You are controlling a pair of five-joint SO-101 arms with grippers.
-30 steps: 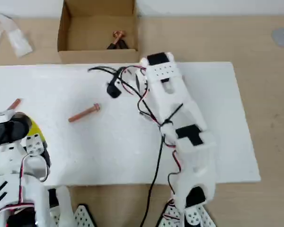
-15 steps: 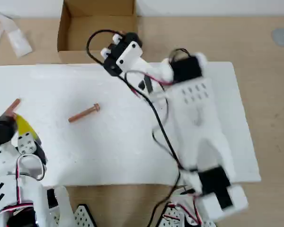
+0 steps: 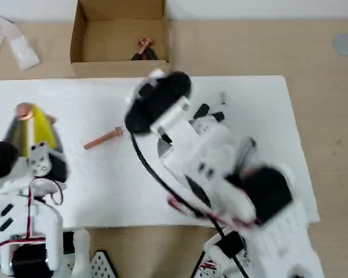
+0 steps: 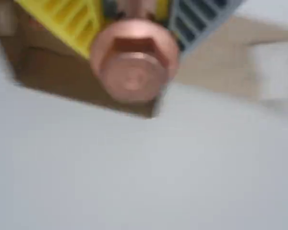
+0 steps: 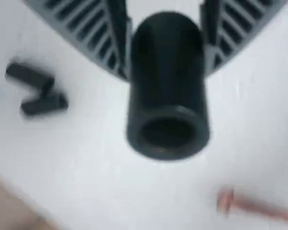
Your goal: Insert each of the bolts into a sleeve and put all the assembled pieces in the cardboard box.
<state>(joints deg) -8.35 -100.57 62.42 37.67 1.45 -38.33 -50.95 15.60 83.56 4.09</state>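
Wooden table (image 3: pixel 325 116) under a white foam board (image 3: pixel 267 174): two bolts, three sleeves outside the box, two grippers.
Left gripper (image 3: pixel 26 121) pinches one copper-coloured metal bolt (image 4: pixel 134 62) over the board's left edge. Right gripper (image 5: pixel 168 28) clamps a black tubular sleeve (image 5: pixel 168 86) above the board's middle. A loose bolt (image 3: pixel 103 139) lies on the board between the grippers, and two spare sleeves (image 5: pixel 30 74) lie on its right half. Two assembled pieces sit in the brown cardboard box (image 3: pixel 76 40) beyond the far edge.

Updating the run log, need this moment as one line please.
left gripper: shut on bolt | right gripper: shut on sleeve | loose bolt: on foam sheet | cardboard box: two assembled pieces
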